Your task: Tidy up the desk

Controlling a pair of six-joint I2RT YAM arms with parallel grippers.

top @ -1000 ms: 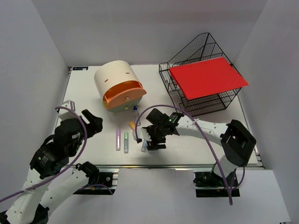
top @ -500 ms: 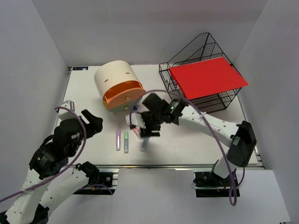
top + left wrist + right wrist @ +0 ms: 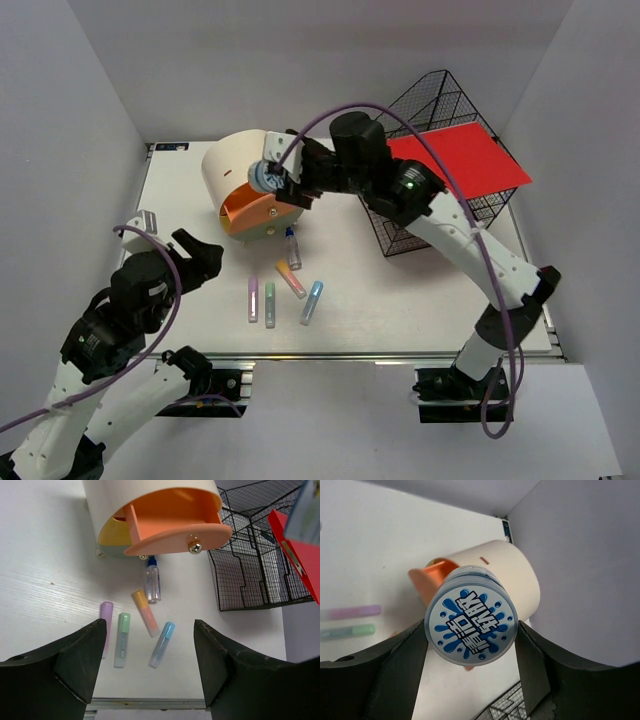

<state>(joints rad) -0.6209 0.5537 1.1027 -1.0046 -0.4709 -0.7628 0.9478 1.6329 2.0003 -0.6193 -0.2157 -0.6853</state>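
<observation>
1. Up over the open orange drawer point(image 3: 258, 208), the right tool point(image 3: 272, 180) pinches a round blue-printed tub point(image 3: 470, 621).
2. Left tool point(image 3: 150, 670) hangs spread above the tabletop point(image 3: 420, 290).
3. Tabletop lies under both arms, carrying four markers point(image 3: 121, 639) and a bottle point(image 3: 152, 582).

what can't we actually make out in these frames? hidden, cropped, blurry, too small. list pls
- Orange drawer contents: the left wrist view sees only its front part, from above; in the top view the blue-labelled tub and right arm partly cover it.
- Tub's body: the right wrist view shows only its end face, between the fingers.
- Wire basket shelves: the red folder covers them in the top view.
- Small bottle label: too small in every view.
- Purple pen: blurred, cut by the right wrist view's left edge.
</observation>
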